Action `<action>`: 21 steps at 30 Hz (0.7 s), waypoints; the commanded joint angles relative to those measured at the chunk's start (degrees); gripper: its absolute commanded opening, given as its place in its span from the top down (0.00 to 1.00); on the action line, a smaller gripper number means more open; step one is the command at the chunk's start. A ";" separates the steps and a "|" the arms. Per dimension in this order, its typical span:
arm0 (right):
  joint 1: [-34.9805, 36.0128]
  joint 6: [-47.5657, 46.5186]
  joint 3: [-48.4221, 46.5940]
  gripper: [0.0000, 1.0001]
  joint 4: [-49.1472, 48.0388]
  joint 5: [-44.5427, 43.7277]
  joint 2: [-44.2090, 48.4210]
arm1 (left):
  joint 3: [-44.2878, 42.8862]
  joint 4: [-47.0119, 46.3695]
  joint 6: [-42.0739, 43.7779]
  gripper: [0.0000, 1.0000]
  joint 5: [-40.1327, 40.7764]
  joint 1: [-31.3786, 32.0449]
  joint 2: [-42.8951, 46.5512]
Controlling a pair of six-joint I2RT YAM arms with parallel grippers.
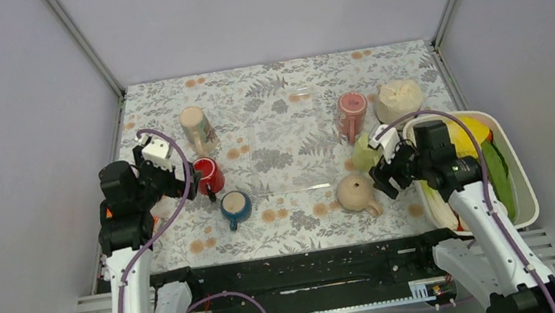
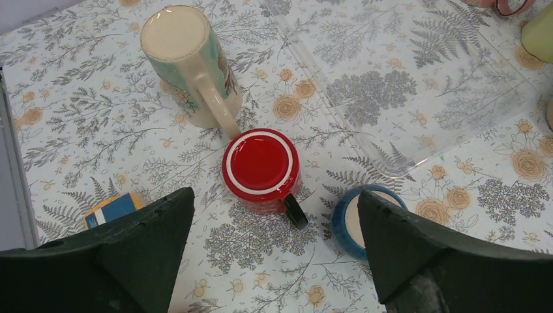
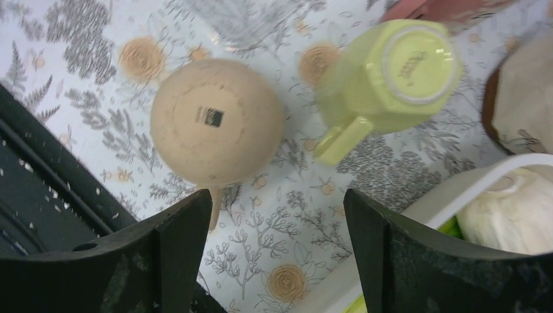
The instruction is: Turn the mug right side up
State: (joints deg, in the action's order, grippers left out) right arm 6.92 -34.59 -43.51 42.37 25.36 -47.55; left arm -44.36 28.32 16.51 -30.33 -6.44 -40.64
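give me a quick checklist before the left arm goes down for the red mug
1. left gripper open: ok
2. red mug base up, wants flipping: ok
3. red mug centred under the gripper: ok
4. room beside it: not ok, the cream mug handle reaches its rim and the blue mug sits close on the other side
5. height above the mug: cannot tell
6. right gripper open, over the tan mug, out of the way: ok

In your left wrist view, a finger [image 2: 443, 261] hides part of the blue cup [image 2: 351, 218], lower right; the top-right edge crops the pink cup [image 2: 503, 5].
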 commanded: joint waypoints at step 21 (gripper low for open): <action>11.63 0.37 9.09 0.25 -5.19 -7.84 -7.46 | 0.00 -3.53 -0.23 0.01 0.25 -0.33 -0.49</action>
State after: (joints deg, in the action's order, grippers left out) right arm 17.80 -37.10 -33.65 40.10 19.44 -54.98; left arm -44.36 28.21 16.49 -30.22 -6.44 -40.71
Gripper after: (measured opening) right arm 0.761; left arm 0.988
